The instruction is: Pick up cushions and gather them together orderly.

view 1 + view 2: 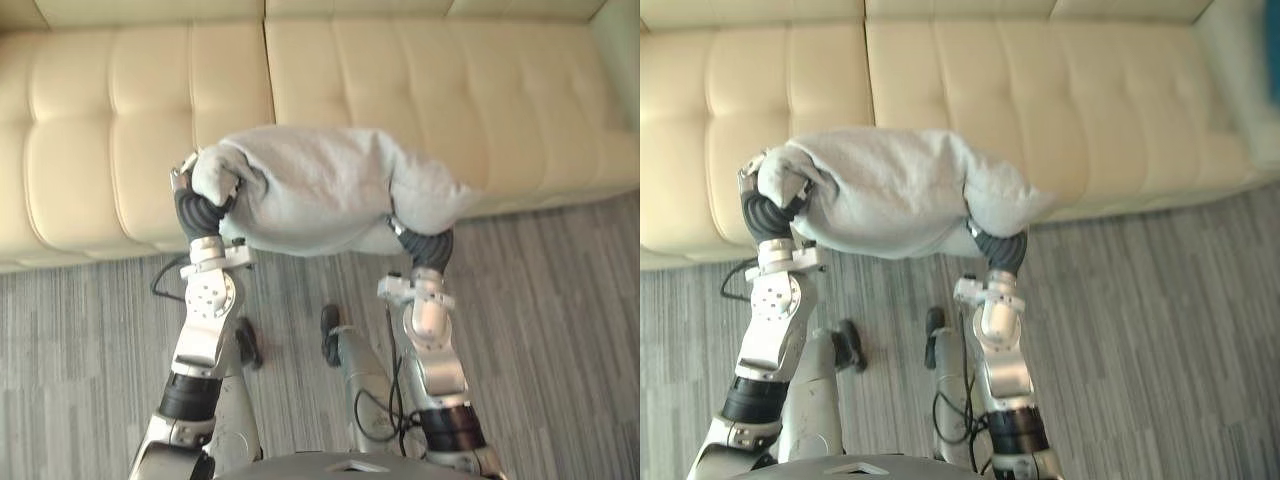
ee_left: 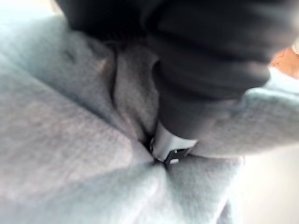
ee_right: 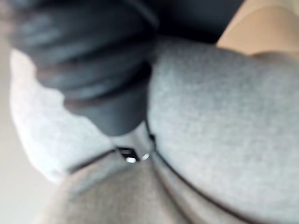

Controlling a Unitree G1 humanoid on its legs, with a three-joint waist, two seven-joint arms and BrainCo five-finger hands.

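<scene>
In the left eye view the grey cushion (image 1: 310, 190) hangs at the centre of the frame, spanned between the left hand (image 1: 197, 212) at its left end and the right hand (image 1: 428, 245) at its right end, over the front edge of the cream sofa (image 1: 120, 100). The step in hand looks like carrying it to a resting place; doing it well probably means moving both arms at 1 pace so the cushion stays level and is not stretched or dropped. The sofa seat across the upper frame is bare, giving wide room to set it down, and the striped floor (image 1: 560, 330) at lower right is open. The right eye view shows the same: the cushion sags slightly in the middle, its ends bunched at the 2 hands. In the left wrist view a silver finger of the left hand (image 2: 170, 142) is sunk into a deep fold of fabric, which reads as a firm clamp. The right wrist view shows the right hand (image 3: 133, 142) pinched into a similar crease.
</scene>
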